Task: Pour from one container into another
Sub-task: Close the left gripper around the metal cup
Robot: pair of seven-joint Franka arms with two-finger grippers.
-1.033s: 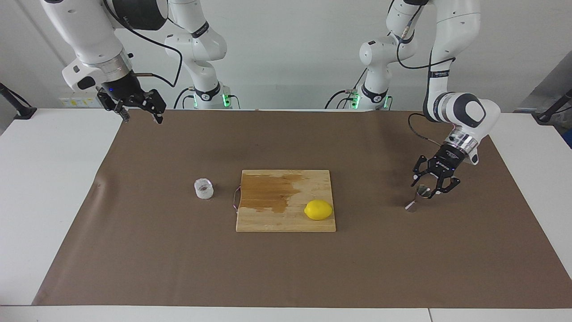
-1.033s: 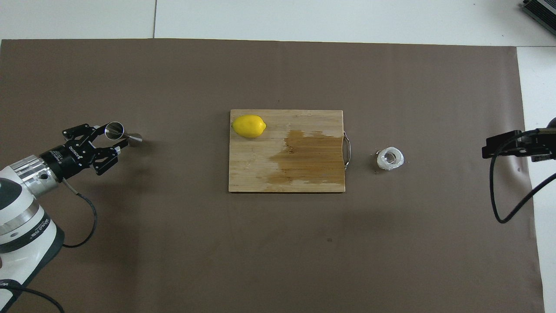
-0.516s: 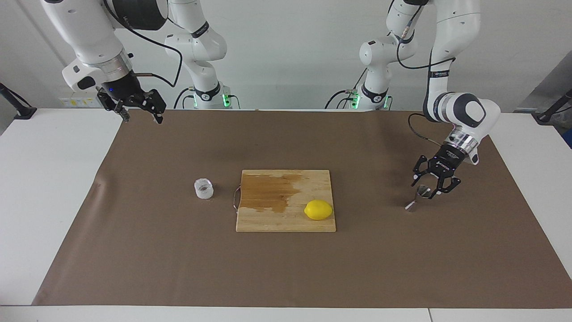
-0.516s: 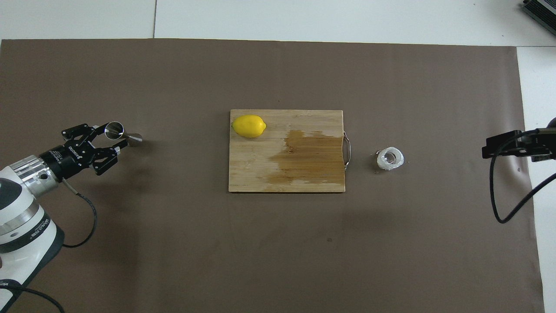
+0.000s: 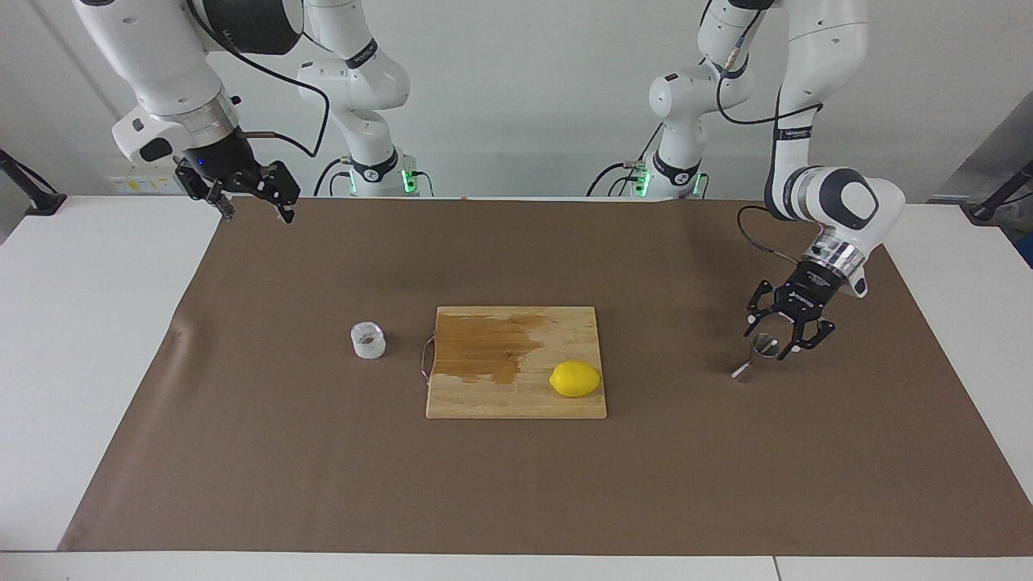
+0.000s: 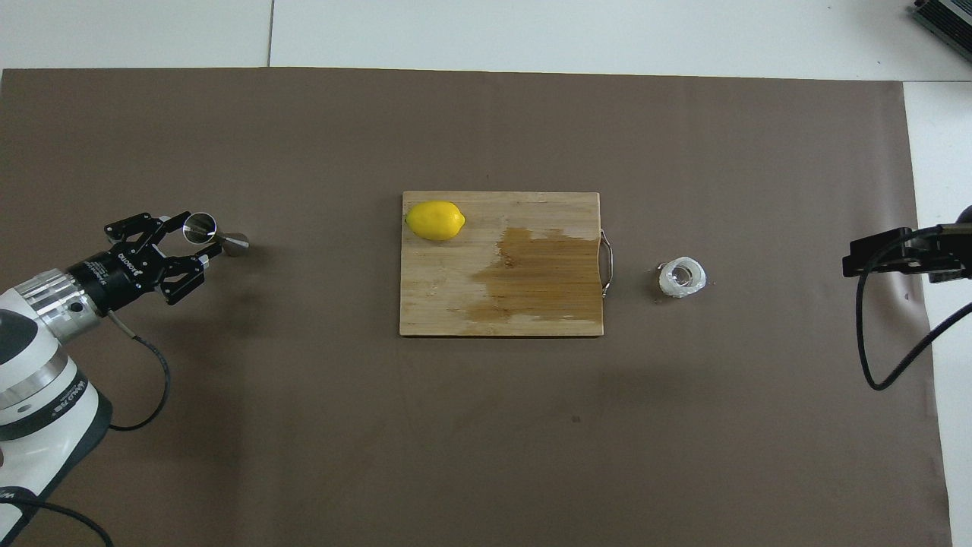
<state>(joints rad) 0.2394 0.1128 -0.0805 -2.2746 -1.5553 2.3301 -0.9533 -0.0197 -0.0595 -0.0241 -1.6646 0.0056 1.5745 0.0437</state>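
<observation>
Toward the left arm's end of the table, your left gripper stands low over the brown mat, its fingers parted to either side of the upper cone of the steel jigger; from the facing view you cannot tell whether the fingertips press on the rim or merely flank it, so whether it is gripped cannot be told. In the overhead view the same gripper straddles the jigger, whose open mouth tilts toward the gripper while its lower cone rests on the mat. Moving outward, the wooden cutting board lies mid-table, bearing a dark wet stain and a lemon at its corner toward the left arm, on the edge farther from the robots. Beside the board's metal handle, toward the right arm's end, the squat clear cup stands upright on the mat, well apart from the jigger. Your right gripper waits, raised with fingers spread wide and holding nothing, over the mat's edge at the right arm's end, level with the board.
</observation>
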